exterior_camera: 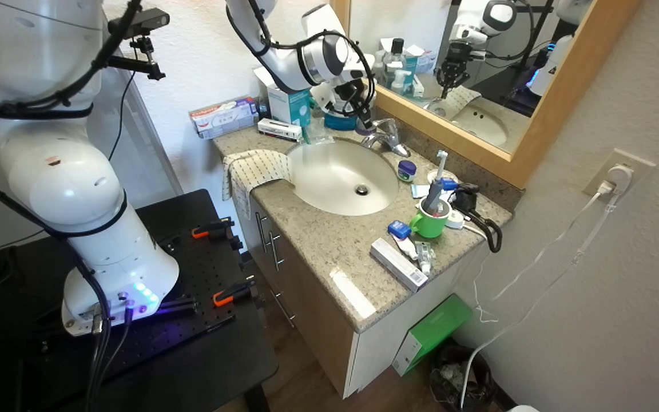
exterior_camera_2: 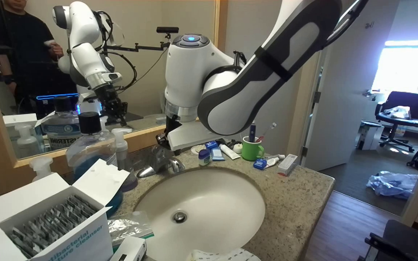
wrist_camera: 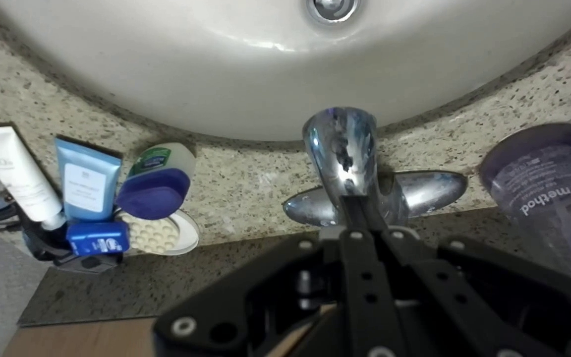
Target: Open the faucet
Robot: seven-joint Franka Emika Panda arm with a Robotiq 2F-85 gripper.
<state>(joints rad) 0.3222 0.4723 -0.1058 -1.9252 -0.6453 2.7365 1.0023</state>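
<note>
no water shows, so i judge the faucet (wrist_camera: 351, 171) not yet on and the step in hand to be lining up on it. the gripper (wrist_camera: 361, 210) is narrow, fingers together, nothing seen between them; in the wrist view the tips overlap the root of the faucet's long top piece (wrist_camera: 340, 141), but whether they touch it i cannot tell. the next move probably calls for pressing with the fingers together: lifting or nudging the top piece if it is a lever, or swinging one of the low side pieces (wrist_camera: 431, 191) if those are the handles. the faucet stands at the back edge of the counter (exterior_camera: 324, 246), below the mirror (exterior_camera: 501, 86) and behind the basin (exterior_camera: 335, 171), with the bottle (wrist_camera: 538, 173) to one side and the jar (wrist_camera: 156, 181) to the other. the top piece points toward the front edge, its long axis roughly square to the back edge; the side pieces run along the back edge.
</note>
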